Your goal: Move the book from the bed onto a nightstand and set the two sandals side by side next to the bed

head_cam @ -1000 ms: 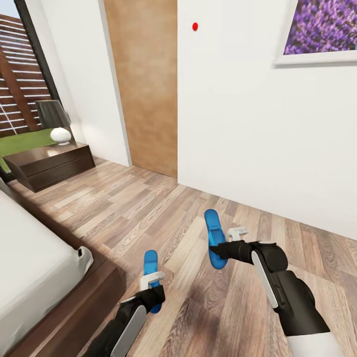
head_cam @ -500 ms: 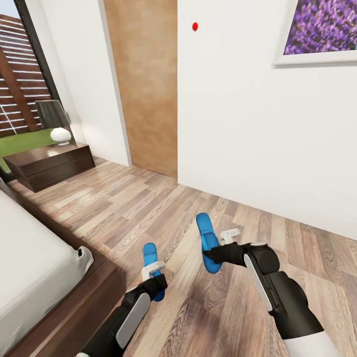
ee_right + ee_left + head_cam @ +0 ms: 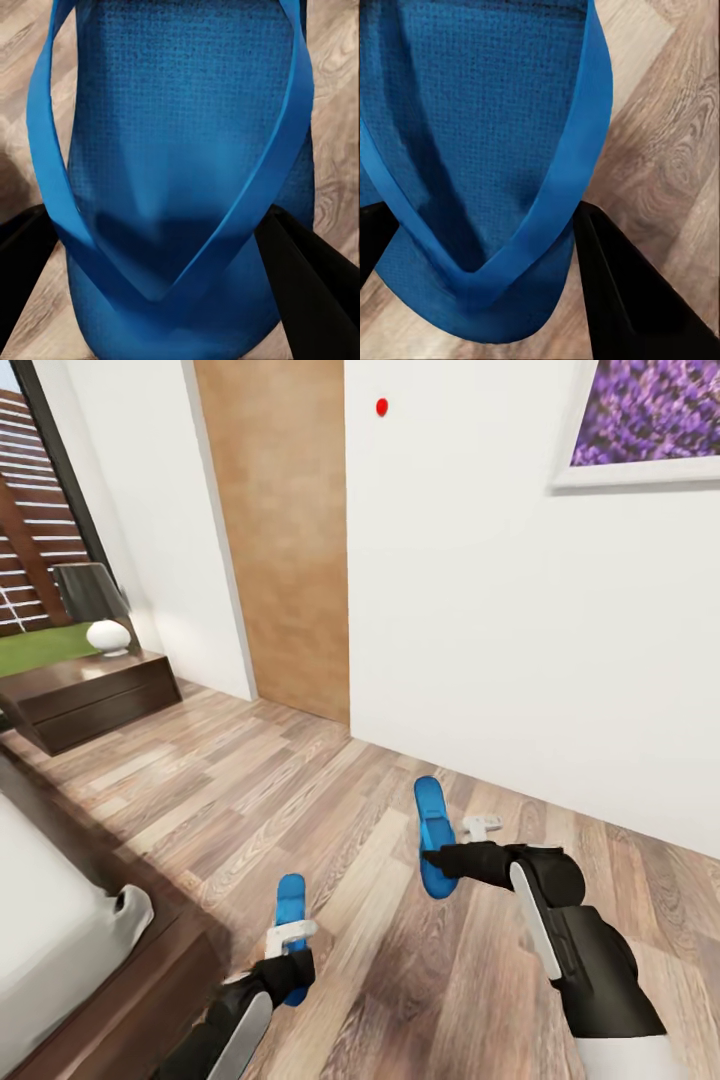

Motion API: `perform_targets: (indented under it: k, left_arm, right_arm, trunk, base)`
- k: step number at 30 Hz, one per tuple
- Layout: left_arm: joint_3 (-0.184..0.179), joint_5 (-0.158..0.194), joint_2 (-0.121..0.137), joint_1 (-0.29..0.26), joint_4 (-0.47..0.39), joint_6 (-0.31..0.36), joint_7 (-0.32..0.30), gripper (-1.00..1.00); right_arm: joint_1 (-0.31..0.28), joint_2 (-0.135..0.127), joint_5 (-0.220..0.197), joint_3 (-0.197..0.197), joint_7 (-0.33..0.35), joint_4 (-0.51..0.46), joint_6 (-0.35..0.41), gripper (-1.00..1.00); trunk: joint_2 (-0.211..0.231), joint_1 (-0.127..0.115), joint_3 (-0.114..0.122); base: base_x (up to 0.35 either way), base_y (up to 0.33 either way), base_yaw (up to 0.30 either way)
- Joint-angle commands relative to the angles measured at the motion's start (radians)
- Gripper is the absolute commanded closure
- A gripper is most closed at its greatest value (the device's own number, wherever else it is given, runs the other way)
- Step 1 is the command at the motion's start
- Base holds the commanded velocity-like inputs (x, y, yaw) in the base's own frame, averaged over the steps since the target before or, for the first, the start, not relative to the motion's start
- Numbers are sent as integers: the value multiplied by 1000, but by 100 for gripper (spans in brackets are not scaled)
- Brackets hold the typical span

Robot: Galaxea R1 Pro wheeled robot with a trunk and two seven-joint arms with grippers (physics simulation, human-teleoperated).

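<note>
- We hold one blue sandal [image 3: 290, 920] in the left gripper [image 3: 288, 950], clenched on its toe end, just off the bed [image 3: 60, 950] corner.
- Our right gripper [image 3: 440, 857] grips the other sandal [image 3: 431, 830], over the wood floor [image 3: 250, 800] nearer the white wall [image 3: 520, 660].
- In both wrist views, dark fingers [image 3: 615, 292] [image 3: 307, 277] flank each blue sole.
- Nightstand [image 3: 85, 695] stands far left, lamp [image 3: 95, 610] on its surface.

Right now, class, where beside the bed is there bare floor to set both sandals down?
Bare wood floor runs between the bed and white wall, up to the nightstand. Crowded nearest the robot: the left gripper and right gripper each hold a blue sandal.
</note>
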Motion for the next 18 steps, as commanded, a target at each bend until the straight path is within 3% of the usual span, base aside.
perform_targets:
  k: [1,11,18]
  left_arm:
    - [-1,-4,1,10,15,10,7,100]
    - [0,-10,1,13,14,13,7,100]
    - [0,-10,1,14,18,12,7,100]
  right_arm:
    - [0,0,-10,-4,-1,-1,6,100]
    - [-1,7,-8,7,-6,11,6,100]
    - [-2,7,-6,11,-4,31,6,100]
  trunk:
    - [0,1,-1]
    - [0,1,-1]
    - [0,1,-1]
  base:
    - [266,-217,0]
    - [243,-247,6]
    - [215,-273,171]
